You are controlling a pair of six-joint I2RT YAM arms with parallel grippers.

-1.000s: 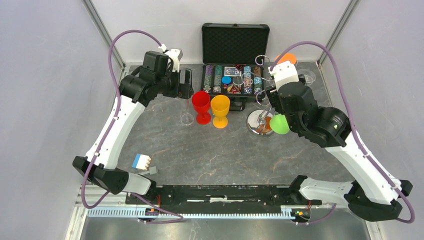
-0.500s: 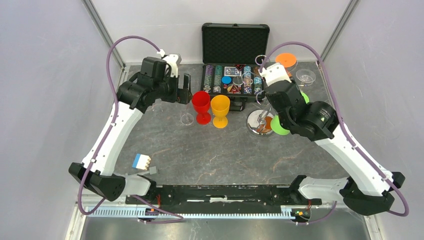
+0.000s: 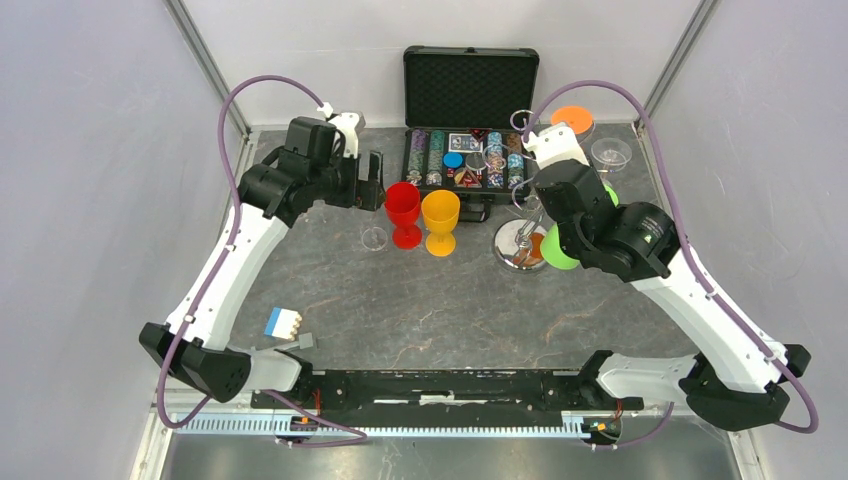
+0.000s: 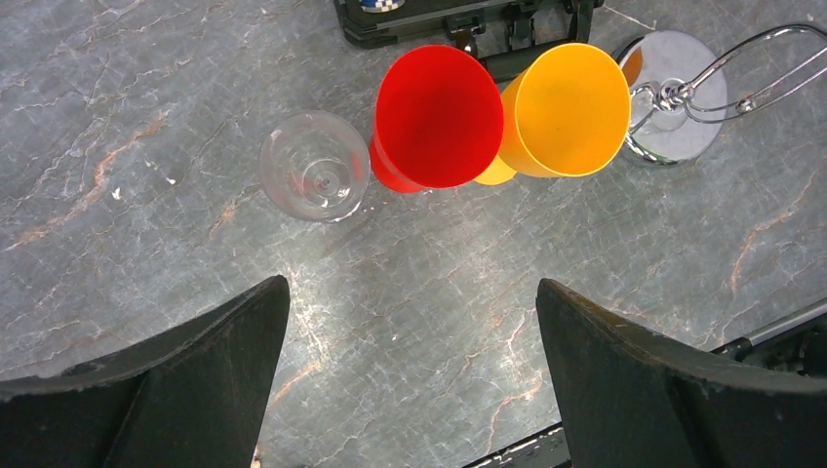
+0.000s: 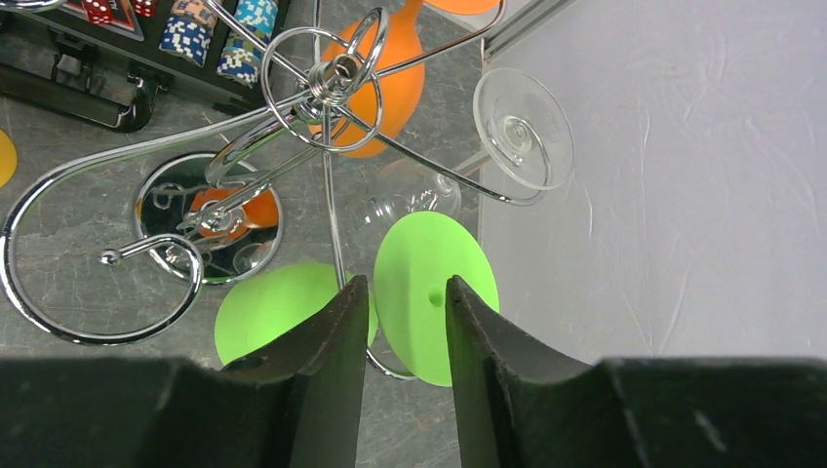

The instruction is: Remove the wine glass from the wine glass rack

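Note:
The silver wire wine glass rack [image 5: 336, 73] stands on its shiny disc base [image 3: 520, 245] at the right. A green wine glass [image 5: 434, 292] hangs upside down from it, foot up and bowl [image 5: 278, 312] below. A clear glass [image 5: 524, 127] and an orange one [image 5: 390, 93] hang on other arms. My right gripper [image 5: 405, 288] hovers over the green foot; its jaws stand narrow, a gap still between them, and the stem is hidden. Far to the left, my left gripper [image 4: 412, 285] is wide open above bare table.
A red goblet [image 3: 402, 205], a yellow goblet [image 3: 440, 212] and a clear glass [image 3: 374, 238] stand upright left of the rack. The open black chip case [image 3: 470, 100] sits behind them. A small blue-and-white block [image 3: 283, 322] lies near the left arm's base. The side wall is close on the right.
My right arm has turned slightly over the rack and its jaws have narrowed over the green glass's foot. The left arm shifted slightly and stayed open.

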